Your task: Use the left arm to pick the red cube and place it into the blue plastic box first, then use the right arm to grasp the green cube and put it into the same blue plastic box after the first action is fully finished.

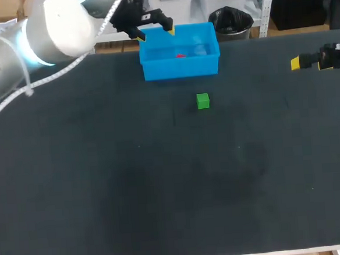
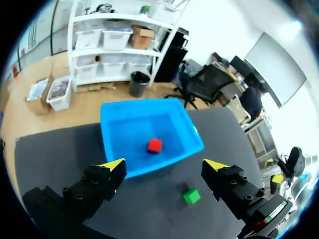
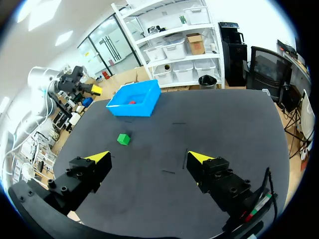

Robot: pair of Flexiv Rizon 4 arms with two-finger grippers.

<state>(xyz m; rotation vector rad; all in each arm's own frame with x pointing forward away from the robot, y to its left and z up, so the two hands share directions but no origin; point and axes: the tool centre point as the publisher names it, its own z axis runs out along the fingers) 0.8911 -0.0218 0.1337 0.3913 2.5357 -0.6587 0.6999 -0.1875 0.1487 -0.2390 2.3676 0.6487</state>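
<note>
Hovering over the blue box [image 1: 180, 67], the left pincer [image 1: 156, 33] is spread wide and holds nothing. The red cube [image 2: 154, 145] lies on the box floor, so the first half of the job looks done. The green cube [image 1: 202, 101] sits on the tabletop [image 1: 163, 192] near the box's front wall but apart from it. The right pincer [image 3: 149, 158] is likewise spread and empty, well off at the right side.

The main hazard, as I judge it, is crowding. If the right arm carries its cube to the box while the left arm hangs above it, the two could strike each other. The cube is small, so a slightly off-centre closing could push or twist it away instead of pinching it. A finger coming down on the box side might also clip the wall and shove the light box. Letting go from too high could bounce the cube back out.
</note>
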